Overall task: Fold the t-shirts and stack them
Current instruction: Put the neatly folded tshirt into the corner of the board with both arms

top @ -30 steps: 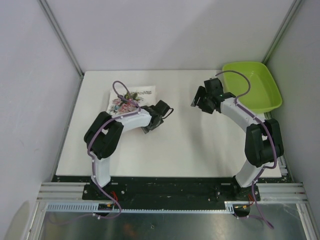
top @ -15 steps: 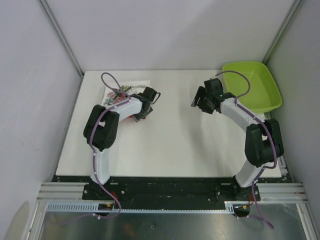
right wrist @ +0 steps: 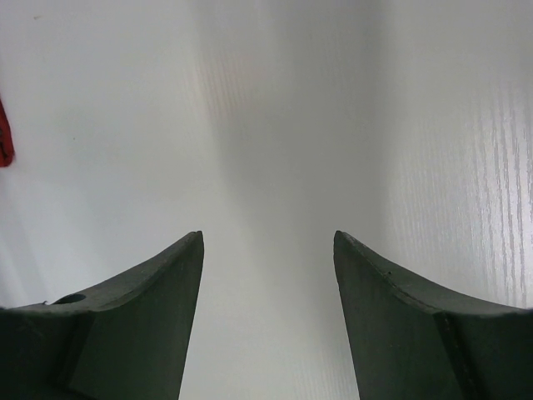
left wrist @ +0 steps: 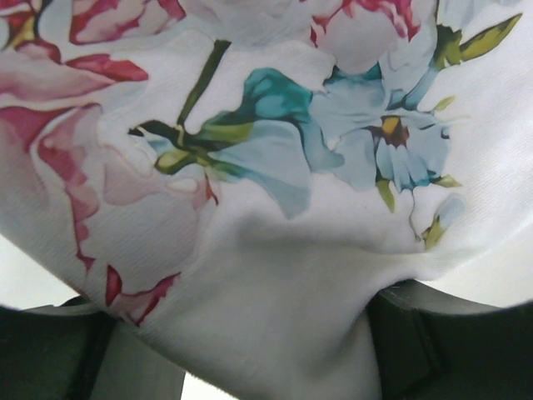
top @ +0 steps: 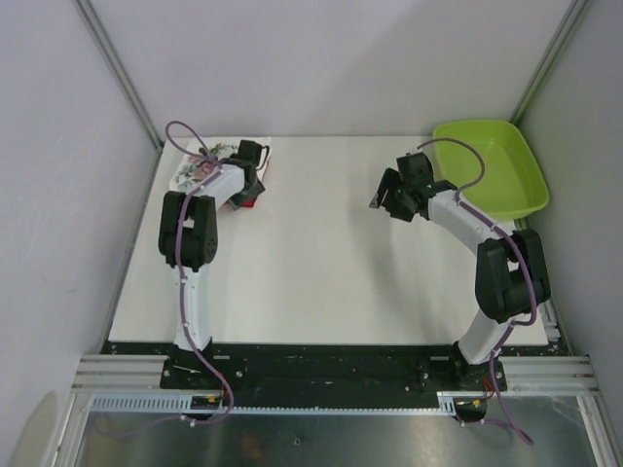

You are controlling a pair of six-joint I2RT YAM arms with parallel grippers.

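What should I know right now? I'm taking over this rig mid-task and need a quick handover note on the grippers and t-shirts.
Left gripper: closed on bunched cloth of the white printed t-shirt, at the far left corner of the table.
Right gripper: open, empty, over bare table.
Red t-shirt: only an edge shows beside the white one.
Done: both look folded and gathered together.
To do: release, withdraw, check the stack is tidy.

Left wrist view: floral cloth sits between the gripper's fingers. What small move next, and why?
Probably open the left gripper and lift off: the white floral-print cloth t-shirt bunched in it seems stacked on the plain red cloth t-shirt at the far left corner of the table.
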